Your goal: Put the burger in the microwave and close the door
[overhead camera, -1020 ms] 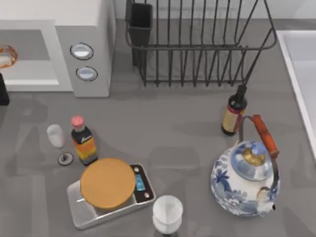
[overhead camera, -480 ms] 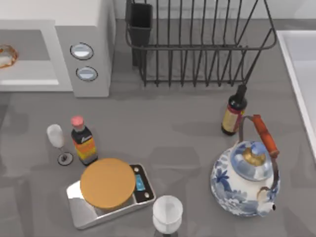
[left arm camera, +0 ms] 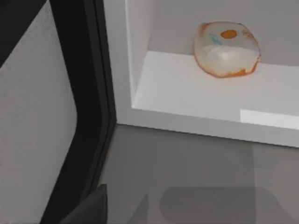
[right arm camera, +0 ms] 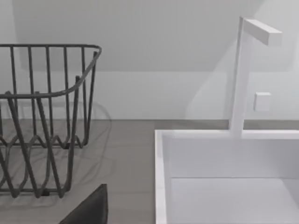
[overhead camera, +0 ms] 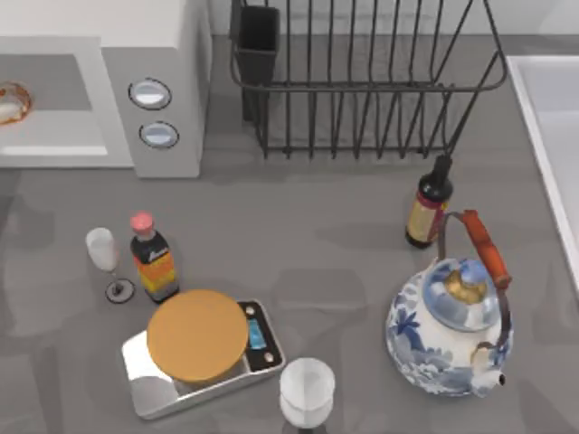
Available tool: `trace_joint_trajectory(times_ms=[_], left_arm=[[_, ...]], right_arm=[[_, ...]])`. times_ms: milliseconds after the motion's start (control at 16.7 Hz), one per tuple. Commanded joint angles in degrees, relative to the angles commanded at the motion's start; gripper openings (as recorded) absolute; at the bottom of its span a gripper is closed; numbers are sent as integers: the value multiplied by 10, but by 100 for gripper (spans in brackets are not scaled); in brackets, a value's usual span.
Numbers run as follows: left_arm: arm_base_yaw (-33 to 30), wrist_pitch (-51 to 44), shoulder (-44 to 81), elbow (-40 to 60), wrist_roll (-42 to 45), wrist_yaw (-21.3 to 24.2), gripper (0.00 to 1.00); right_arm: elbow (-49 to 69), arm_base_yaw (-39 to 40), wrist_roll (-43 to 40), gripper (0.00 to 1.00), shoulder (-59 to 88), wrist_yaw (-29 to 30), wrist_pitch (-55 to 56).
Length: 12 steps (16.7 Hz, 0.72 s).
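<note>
Burger [left arm camera: 226, 49] sits on the floor of the microwave [overhead camera: 158, 113] at the top view's upper left — placing looks finished. Door [left arm camera: 70, 107] stands open, so swinging it shut remains. Whether either gripper is wide or narrow I cannot tell.

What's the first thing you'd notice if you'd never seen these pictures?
Probably the blue-and-white teapot with its orange handle, at the table's front right. Next, the flat orange disc on the silver scale at the front left. Then the little burger sitting inside the open white microwave at the back left.
</note>
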Motion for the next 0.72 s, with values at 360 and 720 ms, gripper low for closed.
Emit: trace_joint_trajectory(times_ms=[360, 720], left_arm=[[-60, -67, -234, -81, -14, -24, 100], [-135, -146, -545, -177, -33, -57, 100]], right_arm=[[0, 0, 0, 100, 0, 0, 0], [0, 0, 0, 100, 0, 0, 0]])
